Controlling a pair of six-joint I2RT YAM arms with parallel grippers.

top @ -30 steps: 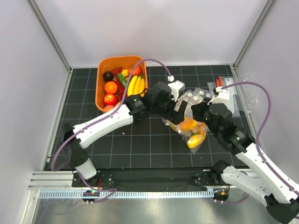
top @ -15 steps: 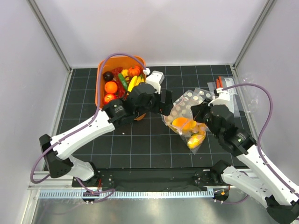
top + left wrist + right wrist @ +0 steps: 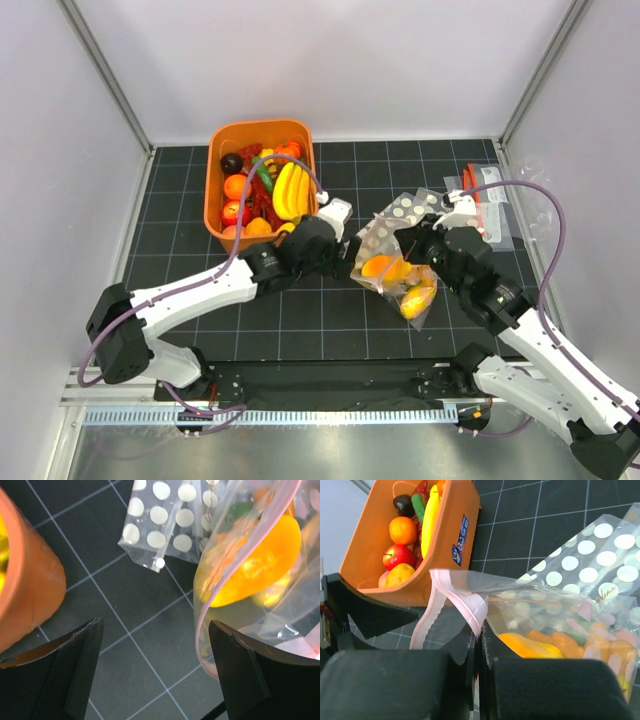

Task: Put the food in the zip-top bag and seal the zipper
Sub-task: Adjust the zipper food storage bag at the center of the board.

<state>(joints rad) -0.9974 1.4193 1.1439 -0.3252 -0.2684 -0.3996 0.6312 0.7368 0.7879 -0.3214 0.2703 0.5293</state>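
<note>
Bag [image 3: 398, 285]: lies crinkled on the worktop [image 3: 200, 310] between your two arms, mouth turned toward the bin [image 3: 213, 190].
Food [image 3: 252, 567]: orange and yellow pieces sit inside the bag; more fills the bin.
Zipper [image 3: 470, 607]: unsealed, its pink strip folded and held off the worktop.
Your right gripper [image 3: 477, 647]: jaws clenched on the zipper.
Your left gripper [image 3: 155, 652]: jaws spread, empty, just beside the bag's mouth.
Dotted bags [image 3: 160, 527]: flat beyond the bag.
</note>
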